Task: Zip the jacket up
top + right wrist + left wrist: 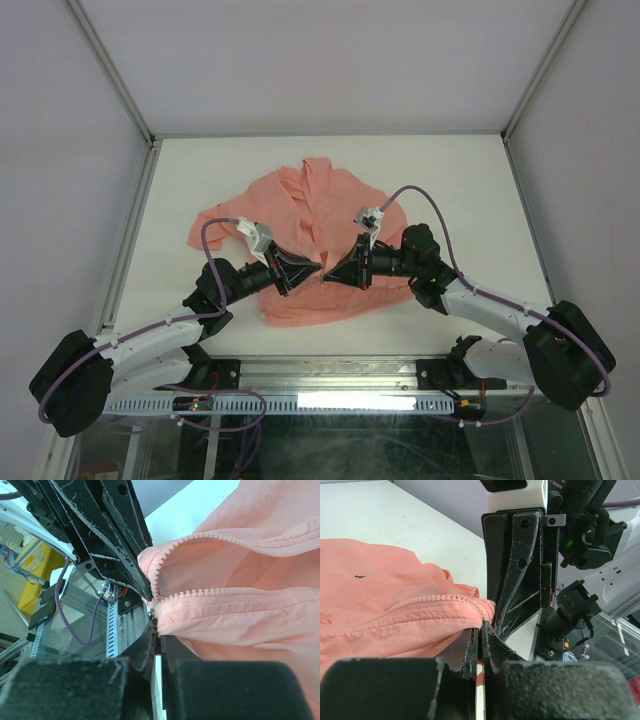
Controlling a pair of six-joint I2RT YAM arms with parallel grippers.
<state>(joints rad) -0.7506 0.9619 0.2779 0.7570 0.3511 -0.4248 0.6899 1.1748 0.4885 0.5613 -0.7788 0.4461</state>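
Observation:
The salmon-pink jacket (310,215) lies wrinkled in the middle of the white table, collar at the far side and front opening towards me. My left gripper (312,267) and right gripper (331,272) meet tip to tip at the bottom of the opening. In the left wrist view, the left gripper (482,626) is shut on the jacket's hem beside the zipper teeth (435,600). A tiny dark mark (359,576) shows on the fabric. In the right wrist view, the right gripper (156,627) is shut on the other zipper edge (220,596), with a small metal piece (151,614) at its tips.
White table (480,200) inside a booth with white walls and aluminium posts (110,70). A metal rail (330,400) runs along the near edge. Purple cables (425,195) loop above both wrists. The right arm's fingers (517,575) fill the space just ahead of the left gripper.

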